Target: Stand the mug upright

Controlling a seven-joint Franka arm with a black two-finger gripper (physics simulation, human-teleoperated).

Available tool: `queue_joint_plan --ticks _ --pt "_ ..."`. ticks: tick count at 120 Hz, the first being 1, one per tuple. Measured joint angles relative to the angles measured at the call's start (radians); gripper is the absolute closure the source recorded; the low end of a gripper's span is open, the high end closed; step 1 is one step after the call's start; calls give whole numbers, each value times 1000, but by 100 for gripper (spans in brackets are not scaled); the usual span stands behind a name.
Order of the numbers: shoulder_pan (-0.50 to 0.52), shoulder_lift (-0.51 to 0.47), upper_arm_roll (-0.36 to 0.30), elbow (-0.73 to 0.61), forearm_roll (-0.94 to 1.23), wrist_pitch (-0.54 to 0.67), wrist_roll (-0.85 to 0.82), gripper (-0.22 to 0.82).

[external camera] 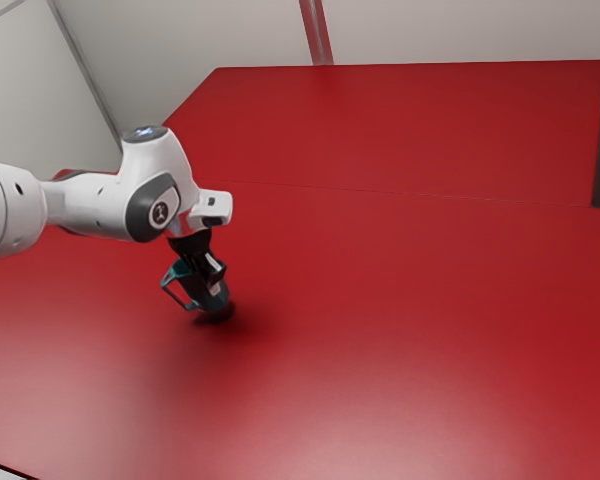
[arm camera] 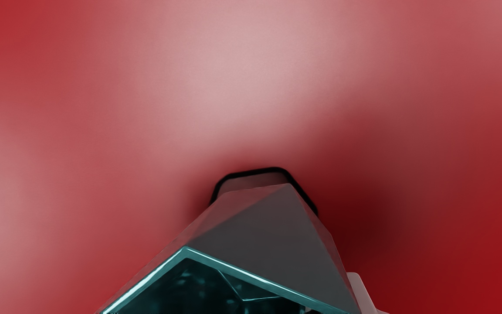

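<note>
Gripper (external camera: 214, 277): your end effector is closed on the mug, as I judge, with the wall taken between its fingers; the mug hangs inclined in a way which it could hardly keep alone

Mug (external camera: 197, 287): it is directly under the gripper, not upright but tilted, its open mouth turned up toward the hand and its bottom lower, on the side away from the arm

Base (external camera: 220, 311): it is below the fingertips and very near to the table (external camera: 380, 350); if it touches already, I cannot tell

Handle (external camera: 174, 297): it stands out from the gripper on the arm's side; please leave it free, because as a grip it would let the mug swing

Rim (arm camera: 251, 275): it lies close before your hand and looks hard and thin; I would expect a stiff body, probably glazed and a little slippery, which does not yield when you squeeze

Weight: likely moderate, more in the lower part, so the mug may want to rotate around the pads

Wall: this is the good place to hold, with firm but not strong pressure; level the base slowly by the wrist, since a hard knock on the table could chip it
</note>
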Motion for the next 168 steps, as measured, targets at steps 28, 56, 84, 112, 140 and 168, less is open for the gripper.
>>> queue_joint_plan --ticks 28,56,84,112,140,168 --pt "-1 18 1 -11 -4 25 -18 79" --pt "1 23 4 -17 -7 39 -30 75" --pt "1 22 4 -18 -18 39 -28 55" --pt "1 19 4 -16 -19 39 -26 38" --pt "1 12 4 -10 -20 32 -25 26" --pt "-1 -16 4 -7 -20 20 -29 19"
